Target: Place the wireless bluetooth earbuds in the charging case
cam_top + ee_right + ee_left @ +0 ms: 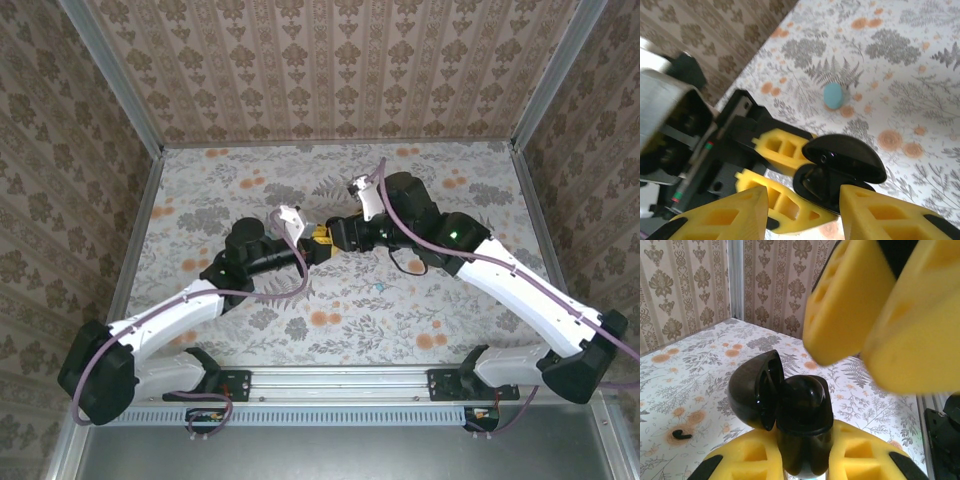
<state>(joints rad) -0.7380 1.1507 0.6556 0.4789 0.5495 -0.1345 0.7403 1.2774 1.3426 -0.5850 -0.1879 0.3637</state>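
A glossy black clamshell charging case [805, 410] stands upright with my left gripper [805, 462] shut on its lower half. Its lid [754, 390] is swung open to the left. From the right wrist, the case [842, 167] sits between the left gripper's yellow pads [782, 147]. My right gripper [802, 215] hangs open just above it, and the case shows between its fingers. Both grippers meet over mid-table: the left gripper [316, 244] and the right gripper [338, 232]. One black earbud [682, 435] lies on the cloth at the left of the left wrist view.
A small turquoise-blue oval pebble-shaped case [833, 96] lies shut on the floral tablecloth [250, 170], apart from both grippers; from above, the pebble [380, 288] lies right of centre. Patterned walls close the table on three sides.
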